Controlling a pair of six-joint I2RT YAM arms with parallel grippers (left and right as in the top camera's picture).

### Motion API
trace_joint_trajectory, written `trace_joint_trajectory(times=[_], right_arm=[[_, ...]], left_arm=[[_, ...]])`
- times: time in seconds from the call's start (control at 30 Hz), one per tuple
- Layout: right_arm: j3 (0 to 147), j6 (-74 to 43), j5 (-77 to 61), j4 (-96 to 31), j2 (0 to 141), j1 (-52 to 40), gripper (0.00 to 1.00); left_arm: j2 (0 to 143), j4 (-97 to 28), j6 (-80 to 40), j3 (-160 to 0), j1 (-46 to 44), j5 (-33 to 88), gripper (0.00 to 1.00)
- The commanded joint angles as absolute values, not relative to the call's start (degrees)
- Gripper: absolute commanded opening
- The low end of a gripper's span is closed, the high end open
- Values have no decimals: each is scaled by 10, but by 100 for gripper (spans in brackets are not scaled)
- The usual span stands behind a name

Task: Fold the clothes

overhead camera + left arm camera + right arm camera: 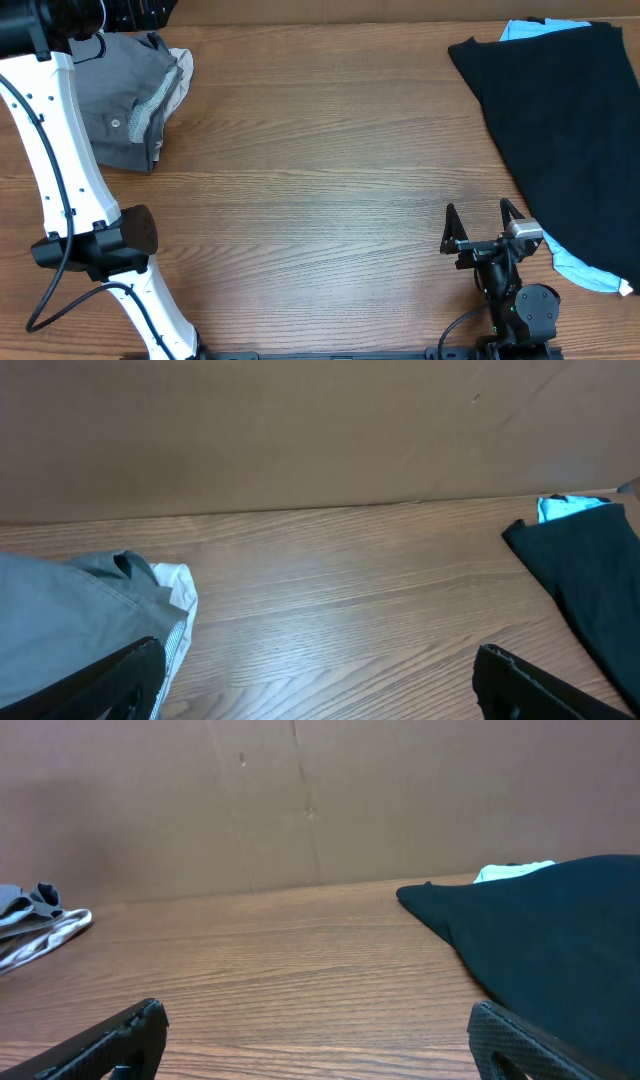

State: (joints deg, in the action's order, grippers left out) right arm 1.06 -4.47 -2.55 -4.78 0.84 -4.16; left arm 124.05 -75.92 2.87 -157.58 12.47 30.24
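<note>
The grey shorts lie bunched at the table's far left, with the small silvery button and the pale speckled waistband lining showing. My left arm reaches over them. In the left wrist view my left gripper is open and empty, its left finger over the edge of the shorts. My right gripper is open and empty near the front right edge, far from the shorts, which show small at the left of the right wrist view.
A large black garment covers the right side of the table, over a light blue cloth. It also shows in the left wrist view and the right wrist view. A brown cardboard wall stands at the back.
</note>
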Motion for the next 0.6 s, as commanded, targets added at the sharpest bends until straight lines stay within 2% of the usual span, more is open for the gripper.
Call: trace_joint_trajectory(times=[0.0,0.37,0.57], right_arm=[[4,-47,-26,-46,2,-41,100],[4,-47,-26,-46,2,-41,100],[4,-47,-26,-46,2,-41,100]], left_arm=[[1245,-761,21,-1576,127,309,100],[1248,-763,22,-1576,127,300,100],[1246,-821,20,-1576,127,253,100]])
